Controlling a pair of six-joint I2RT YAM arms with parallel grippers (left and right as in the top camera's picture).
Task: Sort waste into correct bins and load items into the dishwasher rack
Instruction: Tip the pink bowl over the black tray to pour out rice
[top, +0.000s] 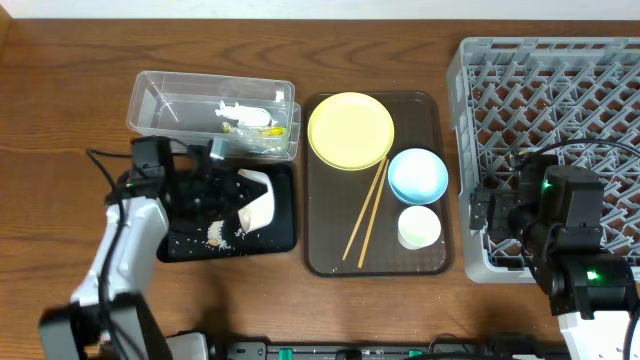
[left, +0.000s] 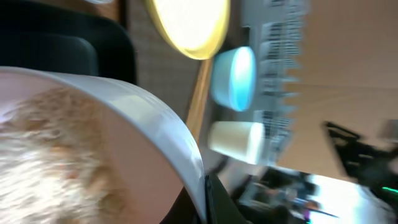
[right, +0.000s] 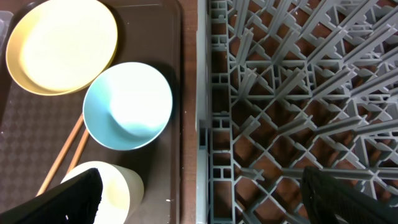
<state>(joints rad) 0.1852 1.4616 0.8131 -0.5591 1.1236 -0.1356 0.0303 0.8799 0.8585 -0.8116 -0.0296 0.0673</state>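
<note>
**Rice tipping out over the black tray**

Standing at the table and reading from the left: the left gripper is clamping the rim of the white bowl and holding it tilted on its side over the black tray. A scatter of rice is already lying on that tray. In the left wrist view more pale, blurred stuff is sitting inside the bowl, so I judge the emptying is only partly done.

To do this step well, the bowl's mouth should be staying inside the tray's walls. It should be tilting further in a slow roll, not a shake, so grains are not bouncing onto the wood. The pinch on the rim is looking narrow, so any jerk is risking a slip.

Behind the tray, the clear tub is holding the wrapper scraps. Moving right, the brown serving tray is carrying the yellow plate, the chopsticks, the light blue bowl and the small white cup.

At the far right the dishwasher rack is showing nothing loaded in it. The right gripper is hanging over the rack's near-left corner with its fingers spread wide and gripping nothing.
</note>
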